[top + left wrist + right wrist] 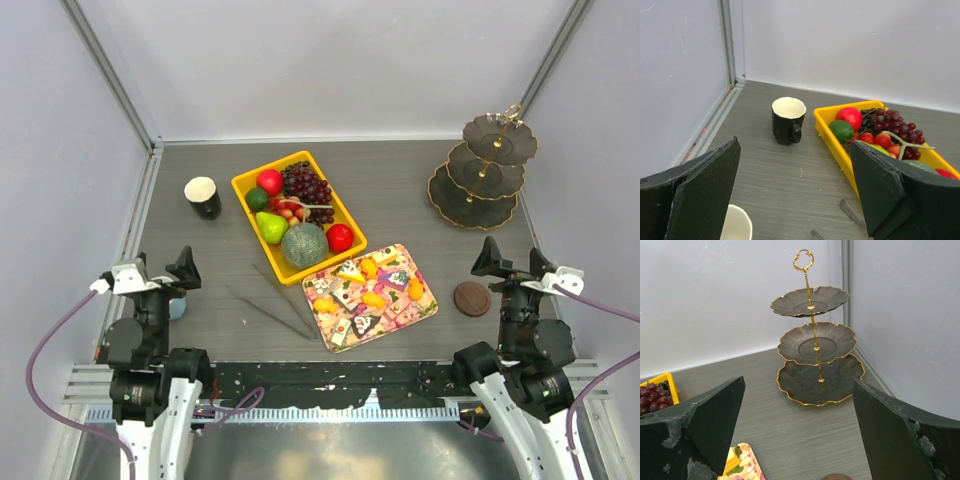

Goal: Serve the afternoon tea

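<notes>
The black cup [203,197] stands at the far left; the left wrist view shows it [788,120] upright with a cream inside. The light-blue cup [178,306] sits just under my left gripper [160,270], and its pale rim [737,225] shows by the left finger. The dark gold-rimmed three-tier stand [480,170] stands empty at the far right, straight ahead of my right gripper [797,435] in the right wrist view [815,355]. Orange pastries [373,297] and cake pieces [352,325] lie on the floral tray [425,310]. Both grippers [795,200] [513,262] are open and empty.
A yellow bin [245,185] of fruit stands mid-table, its rim [835,140] right of the black cup. Metal tongs [270,300] lie left of the floral tray. A round brown coaster [472,298] lies by my right gripper. Grey walls close in the table's sides and back.
</notes>
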Robot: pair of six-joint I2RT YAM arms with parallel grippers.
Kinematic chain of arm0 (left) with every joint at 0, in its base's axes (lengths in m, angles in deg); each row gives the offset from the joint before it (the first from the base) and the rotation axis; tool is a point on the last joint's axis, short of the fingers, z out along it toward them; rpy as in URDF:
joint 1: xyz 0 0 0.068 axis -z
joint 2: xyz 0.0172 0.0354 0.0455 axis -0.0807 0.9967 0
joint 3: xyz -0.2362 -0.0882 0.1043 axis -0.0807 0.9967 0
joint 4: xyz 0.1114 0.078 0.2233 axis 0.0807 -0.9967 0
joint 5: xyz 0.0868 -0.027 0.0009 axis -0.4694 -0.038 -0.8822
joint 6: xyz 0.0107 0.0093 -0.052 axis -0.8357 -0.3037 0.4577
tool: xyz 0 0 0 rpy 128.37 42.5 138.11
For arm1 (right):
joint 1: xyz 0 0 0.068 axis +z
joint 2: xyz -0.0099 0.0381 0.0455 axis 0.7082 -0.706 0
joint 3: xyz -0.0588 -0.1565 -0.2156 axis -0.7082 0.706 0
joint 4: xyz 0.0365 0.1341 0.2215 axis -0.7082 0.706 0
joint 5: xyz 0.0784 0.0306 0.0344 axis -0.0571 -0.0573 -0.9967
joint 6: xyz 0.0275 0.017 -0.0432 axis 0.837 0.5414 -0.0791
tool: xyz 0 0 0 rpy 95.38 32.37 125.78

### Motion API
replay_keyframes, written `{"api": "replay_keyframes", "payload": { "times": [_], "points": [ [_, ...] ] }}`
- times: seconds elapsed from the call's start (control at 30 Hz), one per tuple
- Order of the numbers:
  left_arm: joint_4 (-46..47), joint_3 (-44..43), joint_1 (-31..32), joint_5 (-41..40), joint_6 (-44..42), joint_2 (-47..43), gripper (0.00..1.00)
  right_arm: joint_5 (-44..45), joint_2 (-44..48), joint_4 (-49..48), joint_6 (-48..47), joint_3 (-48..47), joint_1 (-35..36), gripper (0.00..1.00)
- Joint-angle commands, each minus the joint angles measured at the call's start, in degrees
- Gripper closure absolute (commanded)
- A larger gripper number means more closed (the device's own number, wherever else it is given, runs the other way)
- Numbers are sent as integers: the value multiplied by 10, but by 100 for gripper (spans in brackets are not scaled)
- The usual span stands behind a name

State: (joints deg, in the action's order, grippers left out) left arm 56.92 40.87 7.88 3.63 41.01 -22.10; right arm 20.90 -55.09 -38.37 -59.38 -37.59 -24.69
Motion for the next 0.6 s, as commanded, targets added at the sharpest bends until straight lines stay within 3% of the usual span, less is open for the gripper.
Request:
{"api": "replay_keyframes", "payload": {
  "times": [0.0, 0.2, 0.37, 0.47, 0.57],
  "points": [
    [-80, -76, -2, 48, 41, 66, 1, -10, 5, 2, 32, -16, -2, 5],
    [-176, -148, -1, 199, 59, 196, 1, -26, 11, 2, 43, -9, -2, 5],
    [-173, -143, 15, 305, 106, 257, 1, -30, 20, -1, 42, -4, -2, 5],
    [-118, -101, 86, 311, 162, 275, 1, -41, 21, -4, 42, -2, -1, 5],
    [-67, -57, 194, 255, 210, 298, 1, -46, 23, -4, 39, -1, -2, 5]
  ]
}}
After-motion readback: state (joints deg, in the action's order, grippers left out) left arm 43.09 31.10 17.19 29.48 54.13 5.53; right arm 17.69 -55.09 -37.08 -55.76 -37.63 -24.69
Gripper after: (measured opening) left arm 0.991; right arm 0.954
